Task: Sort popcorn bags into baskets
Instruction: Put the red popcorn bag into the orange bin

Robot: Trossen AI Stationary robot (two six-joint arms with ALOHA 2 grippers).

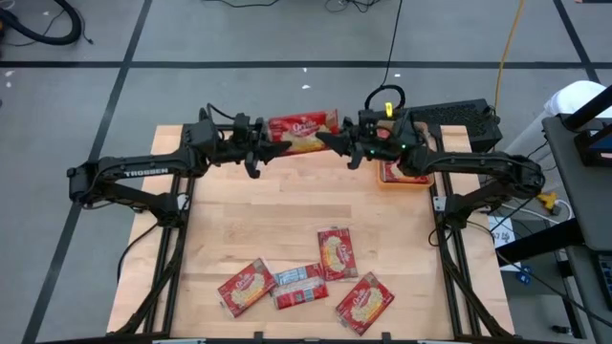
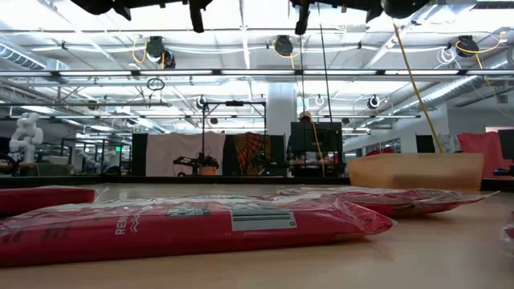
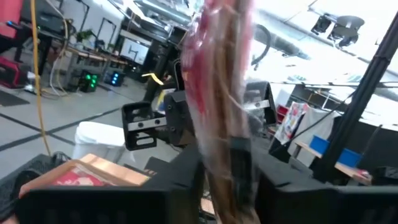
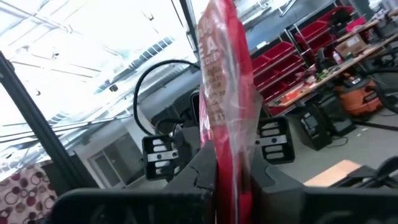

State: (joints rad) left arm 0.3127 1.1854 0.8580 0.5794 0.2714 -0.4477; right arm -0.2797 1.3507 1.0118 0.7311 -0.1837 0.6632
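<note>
1. We see the pale wooden bench point(image 1: 287, 229), with our two arms meeting above its far edge.
2. The shallow translucent orange plastic basket point(image 1: 403, 174) sits at the far right of the bench, partly under the right arm; it seems to hold at least one red packet.
3. Three flat red popcorn bags point(image 1: 337, 253) and one turned grey-blue side up lie loose near the front edge, so we judge most of the sorting is left.
4. One red popcorn packet point(image 1: 302, 131) hangs in the air between both grippers: the left gripper point(image 1: 269, 148) and right gripper point(image 1: 330, 141) each have fingers clamped on an end.
5. Only the wrist views show that packet edge-on; the low view shows only the loose bags and the basket's wall.
</note>
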